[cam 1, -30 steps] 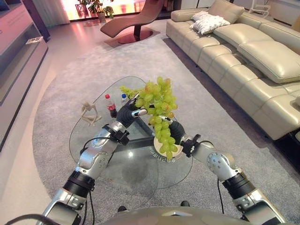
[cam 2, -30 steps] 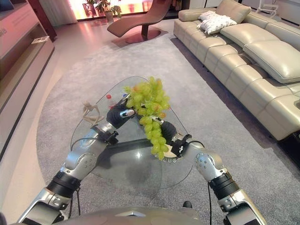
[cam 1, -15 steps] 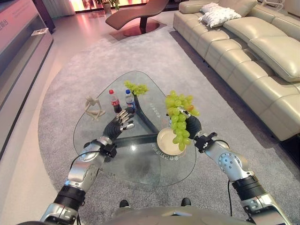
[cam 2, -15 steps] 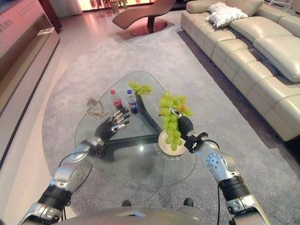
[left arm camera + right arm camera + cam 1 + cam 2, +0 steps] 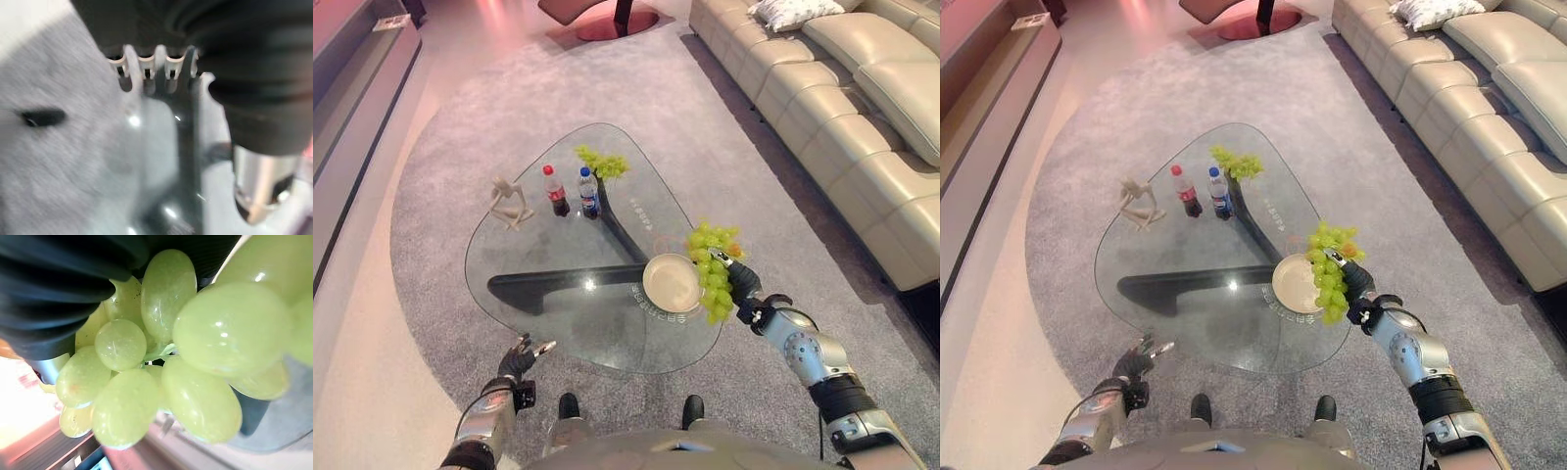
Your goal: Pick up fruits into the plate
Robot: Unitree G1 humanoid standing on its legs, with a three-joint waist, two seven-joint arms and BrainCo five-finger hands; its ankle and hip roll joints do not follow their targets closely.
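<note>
Dropping away from the table now, my left hand (image 5: 519, 358) hangs low off the near edge over the carpet, fingers relaxed and holding nothing, where half a second ago it hovered over the glass by the bottles. My right hand (image 5: 736, 281) has carried the bunch of grapes (image 5: 713, 266) down and outward; a second ago that bunch was held high between both hands, and now it hangs at the plate's right rim, lower grapes dangling just beside the plate (image 5: 670, 282) rather than over its middle. I'm reading that as the handover being done and the placing step under way, with the grapes not yet set down. Up close in the right wrist view, the grapes (image 5: 166, 357) look plump, pale green and glossy, crowded on a thin green stem, and the hand's dark cover is wrapped against them, so the fingers are closed on the bunch. A second, smaller cluster of grapes (image 5: 600, 164) sits at the far end of the glass table (image 5: 558, 255), just beyond two small bottles (image 5: 572, 192).
</note>
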